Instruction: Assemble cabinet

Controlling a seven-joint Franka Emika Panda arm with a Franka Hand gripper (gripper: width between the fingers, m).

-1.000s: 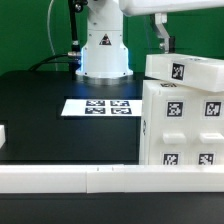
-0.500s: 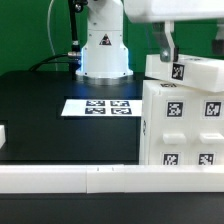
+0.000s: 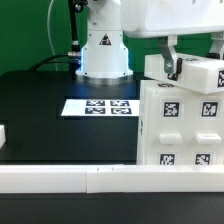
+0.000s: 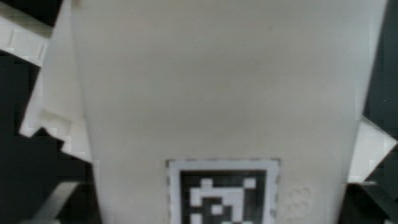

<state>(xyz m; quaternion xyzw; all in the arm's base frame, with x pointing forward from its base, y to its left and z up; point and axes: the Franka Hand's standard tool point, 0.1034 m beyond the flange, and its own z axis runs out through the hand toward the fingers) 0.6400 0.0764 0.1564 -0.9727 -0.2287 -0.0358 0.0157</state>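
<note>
Exterior view: we see the cabinet (image 3: 180, 125) on the tabletop (image 3: 60, 125) at this view's right, pincer (image 3: 195, 62) straddling its top panel (image 3: 190, 72); can't tell if gripping. Wrist view: panel fills the frame. Looks stiff, light, slick plastic; grip across the panel's edges.

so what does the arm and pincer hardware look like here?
White, rounded Panda arm on a white conical base bearing a small dark triangular mark. Black cables hang beside the base. The pincer has silver-grey metal bracket fingers below a white hand body.
</note>
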